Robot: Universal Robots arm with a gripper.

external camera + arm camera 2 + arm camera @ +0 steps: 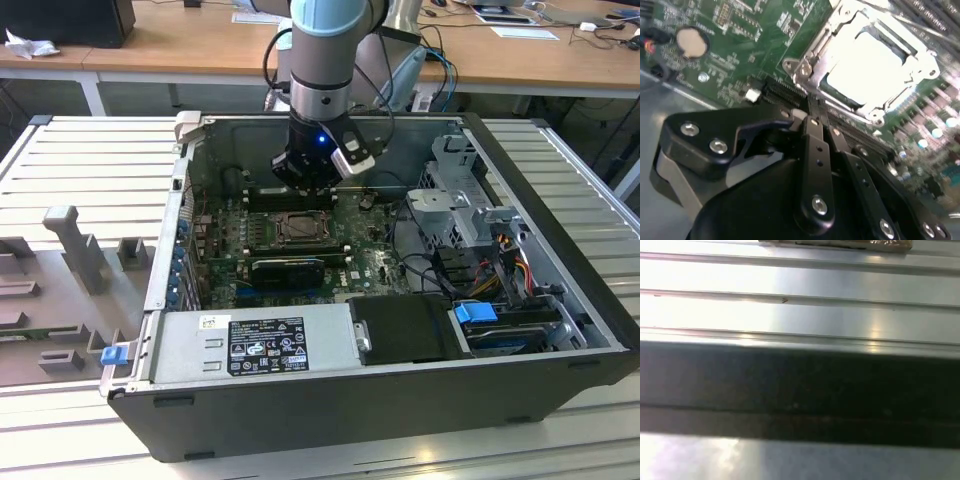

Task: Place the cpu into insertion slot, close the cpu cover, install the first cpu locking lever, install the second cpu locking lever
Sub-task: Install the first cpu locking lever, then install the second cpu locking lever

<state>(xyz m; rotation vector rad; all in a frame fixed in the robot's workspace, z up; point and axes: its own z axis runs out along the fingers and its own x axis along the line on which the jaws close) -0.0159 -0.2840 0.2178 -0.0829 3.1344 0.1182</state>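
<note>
An open computer case lies on a ribbed metal table, its green motherboard exposed. The arm's gripper hangs low inside, at twelve o'clock from the insertion slot at the board's centre. In the second wrist view the cpu sits seated there under the closed cpu cover, while the jaws stand drawn together, holding nothing.
</note>
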